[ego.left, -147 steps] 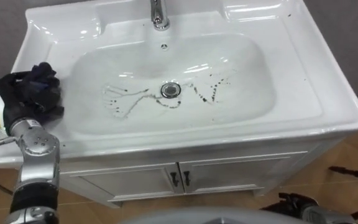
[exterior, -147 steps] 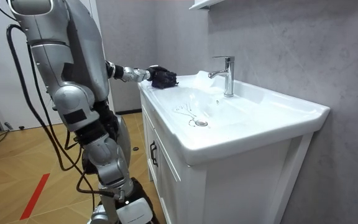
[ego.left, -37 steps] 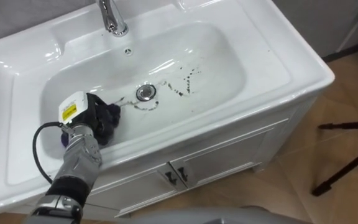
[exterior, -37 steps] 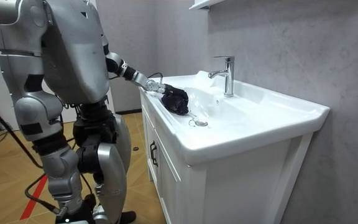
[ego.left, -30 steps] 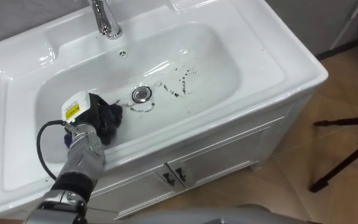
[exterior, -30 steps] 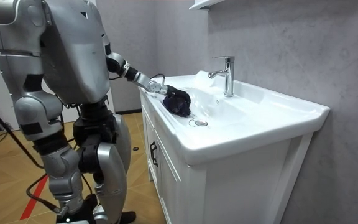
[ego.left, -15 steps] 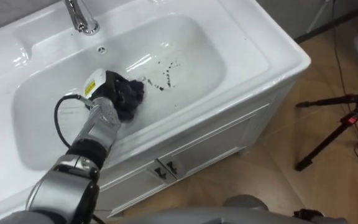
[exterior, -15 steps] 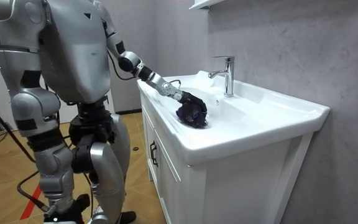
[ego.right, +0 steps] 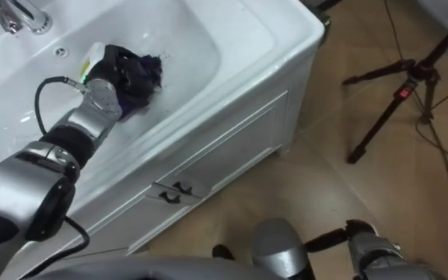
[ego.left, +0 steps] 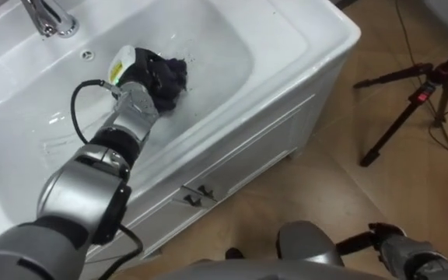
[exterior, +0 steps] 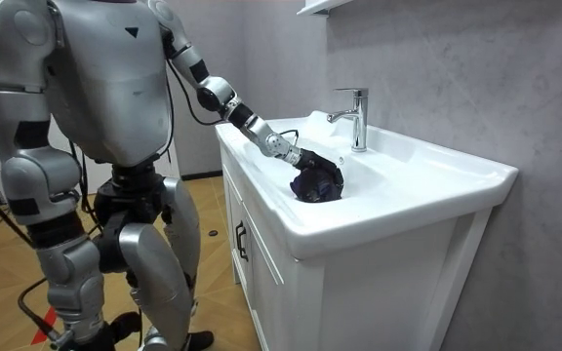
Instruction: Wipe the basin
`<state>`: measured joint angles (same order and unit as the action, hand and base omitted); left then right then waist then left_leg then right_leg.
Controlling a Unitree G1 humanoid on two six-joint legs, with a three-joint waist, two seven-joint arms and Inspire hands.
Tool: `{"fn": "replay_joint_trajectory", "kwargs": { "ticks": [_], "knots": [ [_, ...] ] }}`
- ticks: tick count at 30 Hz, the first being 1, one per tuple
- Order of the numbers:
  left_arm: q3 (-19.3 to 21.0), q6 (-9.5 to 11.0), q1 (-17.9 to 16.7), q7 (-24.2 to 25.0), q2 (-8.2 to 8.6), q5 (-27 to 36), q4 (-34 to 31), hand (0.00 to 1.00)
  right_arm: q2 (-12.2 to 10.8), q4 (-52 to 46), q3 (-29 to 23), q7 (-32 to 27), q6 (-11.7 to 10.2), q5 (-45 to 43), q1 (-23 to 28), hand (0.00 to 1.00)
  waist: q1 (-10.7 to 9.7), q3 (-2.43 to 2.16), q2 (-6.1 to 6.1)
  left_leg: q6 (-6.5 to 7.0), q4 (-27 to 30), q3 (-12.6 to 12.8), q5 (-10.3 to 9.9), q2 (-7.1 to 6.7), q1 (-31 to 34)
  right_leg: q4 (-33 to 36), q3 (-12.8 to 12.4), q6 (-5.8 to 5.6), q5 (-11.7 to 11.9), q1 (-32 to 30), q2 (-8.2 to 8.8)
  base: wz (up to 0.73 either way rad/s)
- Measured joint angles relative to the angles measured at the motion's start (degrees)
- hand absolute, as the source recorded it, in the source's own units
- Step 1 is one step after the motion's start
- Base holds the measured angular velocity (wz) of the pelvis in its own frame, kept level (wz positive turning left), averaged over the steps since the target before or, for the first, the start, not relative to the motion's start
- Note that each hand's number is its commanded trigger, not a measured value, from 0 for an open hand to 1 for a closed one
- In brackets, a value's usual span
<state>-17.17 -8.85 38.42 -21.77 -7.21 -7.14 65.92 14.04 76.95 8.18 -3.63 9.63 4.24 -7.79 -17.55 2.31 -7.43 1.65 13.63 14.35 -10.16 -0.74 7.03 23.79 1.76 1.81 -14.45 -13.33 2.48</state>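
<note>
One left hand (ego.left: 140, 75) on one dark cloth (ego.left: 173, 79) in one basin (ego.left: 228, 39); grip hidden, cannot tell.

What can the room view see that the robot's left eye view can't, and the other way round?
The room view takes in most of the robot's body standing at the basin's front, the grey wall and a white shelf above the tap. The left eye view takes in a black tripod on the floor and the right hand at the lower right. Both show the left hand curled round the dark cloth inside the white basin, and the tap.
</note>
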Motion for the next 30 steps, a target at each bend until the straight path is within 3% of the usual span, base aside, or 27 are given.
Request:
{"fn": "replay_joint_trajectory", "kwargs": {
  "ticks": [6,14,21,27,30],
  "knots": [
    [0.0,0.6,0.3,-2.7,0.1,1.0,0.1,1.0,1.3,1.1,0.9,0.0,-0.1,0.0,0.1,0.0,-0.7,0.44,-1.1,0.33,0.0,2.2,0.2,-0.2,0.9,2.4,-1.6,-0.28,-0.3,-2.9,0.64,-0.15],
    [-2.3,0.7,0.8,-6.5,0.91,0.8,-1.8,1.0,2.3,1.1,1.8,0.0,-0.1,0.0,1.1,0.0,-2.5,0.28,-2.23,1.47,0.1,2.9,0.9,-1.02,3.7,4.1,-1.0,-0.84,-0.6,-6.0,1.79,0.08],
    [-2.0,0.9,1.3,-8.1,0.91,2.4,-1.5,1.0,2.2,-0.2,1.9,-0.7,0.9,0.0,1.7,0.0,-2.4,0.37,-2.14,1.53,1.3,4.4,0.9,-1.17,5.0,6.2,-1.6,-0.82,-0.8,-8.0,2.39,-0.03],
    [-2.0,4.7,1.3,-8.0,0.14,5.3,0.8,1.0,1.8,-0.2,3.7,-1.3,0.9,1.1,1.7,0.0,-2.4,1.21,-0.87,1.52,2.0,4.5,0.9,-1.14,4.7,7.4,-1.9,-0.62,-1.4,-8.2,2.43,-0.03],
    [-0.9,6.7,0.3,-8.0,-0.73,5.2,1.0,1.0,1.8,-0.2,4.0,-1.6,0.8,1.9,2.0,0.0,-2.3,1.18,-0.14,1.51,2.2,4.8,0.9,-1.16,4.8,8.3,-2.6,-0.44,-1.6,-8.8,2.3,-0.1]
  ]
}}
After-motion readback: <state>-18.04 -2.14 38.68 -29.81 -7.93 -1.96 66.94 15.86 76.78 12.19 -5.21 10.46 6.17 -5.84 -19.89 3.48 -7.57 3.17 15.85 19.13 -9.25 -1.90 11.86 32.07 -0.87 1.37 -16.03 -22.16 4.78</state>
